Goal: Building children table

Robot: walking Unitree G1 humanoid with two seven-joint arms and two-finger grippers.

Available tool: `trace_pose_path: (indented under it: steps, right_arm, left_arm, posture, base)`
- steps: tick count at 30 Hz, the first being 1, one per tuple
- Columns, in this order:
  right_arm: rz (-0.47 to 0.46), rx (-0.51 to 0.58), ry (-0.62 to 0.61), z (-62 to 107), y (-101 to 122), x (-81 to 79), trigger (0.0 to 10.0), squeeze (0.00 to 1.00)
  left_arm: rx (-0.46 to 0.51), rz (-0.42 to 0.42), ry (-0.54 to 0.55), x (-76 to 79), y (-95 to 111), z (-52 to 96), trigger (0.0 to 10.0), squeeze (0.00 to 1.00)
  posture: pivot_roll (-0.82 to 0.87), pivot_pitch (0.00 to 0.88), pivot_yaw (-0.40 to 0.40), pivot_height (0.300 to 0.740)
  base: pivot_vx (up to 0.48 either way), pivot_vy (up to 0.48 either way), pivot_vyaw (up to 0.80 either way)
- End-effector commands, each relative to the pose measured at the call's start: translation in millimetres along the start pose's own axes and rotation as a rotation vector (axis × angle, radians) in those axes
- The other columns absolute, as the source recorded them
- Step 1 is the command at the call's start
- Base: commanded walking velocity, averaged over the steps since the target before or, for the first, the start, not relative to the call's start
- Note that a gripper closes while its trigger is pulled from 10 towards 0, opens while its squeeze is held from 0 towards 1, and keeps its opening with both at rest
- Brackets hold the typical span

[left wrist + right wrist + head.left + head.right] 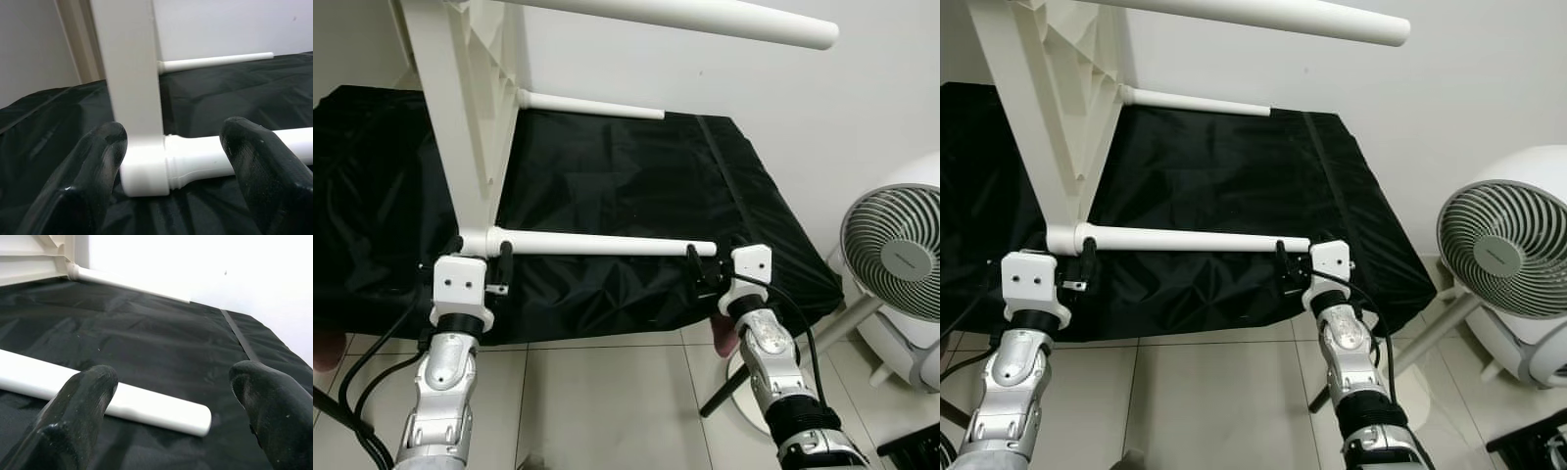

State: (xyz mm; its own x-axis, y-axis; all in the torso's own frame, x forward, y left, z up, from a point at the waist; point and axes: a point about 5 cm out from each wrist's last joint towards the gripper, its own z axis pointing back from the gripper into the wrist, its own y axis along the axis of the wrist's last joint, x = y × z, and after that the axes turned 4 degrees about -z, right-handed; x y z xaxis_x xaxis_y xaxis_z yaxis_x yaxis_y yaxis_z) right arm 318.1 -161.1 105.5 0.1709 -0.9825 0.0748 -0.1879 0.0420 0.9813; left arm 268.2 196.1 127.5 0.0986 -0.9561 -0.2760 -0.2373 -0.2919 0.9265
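Note:
The white children's table lies on its side on a black cloth [636,186]. Its top panel [460,117] stands upright at the left, and its round legs point right. The near leg [607,243] lies low over the cloth. My left gripper [480,257] is open at that leg's base, with one finger [93,161] by the corner socket and the other [259,156] by the leg. My right gripper [715,257] is open at the leg's free end [190,417], which lies just ahead of its fingers [88,396]. A far leg [592,106] and a top leg [705,15] jut out as well.
A white standing fan [901,255] is close on the right, its base on the tiled floor [607,401]. A white wall [803,98] runs behind the cloth. Black cables [362,382] hang by my left arm. A dark slanted bar [724,390] crosses beside my right arm.

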Motion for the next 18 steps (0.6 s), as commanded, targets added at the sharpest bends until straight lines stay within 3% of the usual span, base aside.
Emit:
trace_pose_path:
  steps: [1,18]
  right_arm:
    - [0.005,-0.007,-0.014,-0.2,1.1,5.1,10.0,0.00]
    - [-0.037,0.005,-0.012,-3.6,5.2,7.1,10.0,0.00]
  left_arm:
    - [-0.012,-0.003,-0.008,3.2,0.5,-2.1,10.0,0.00]
    - [-0.013,0.005,-0.013,2.6,2.6,1.4,10.0,0.00]
  posture:
    - [0.21,0.000,-0.109,0.740]
    - [0.22,0.000,-0.116,0.740]
  base:
    - [0.000,0.000,0.00]
    - [0.000,0.000,0.00]
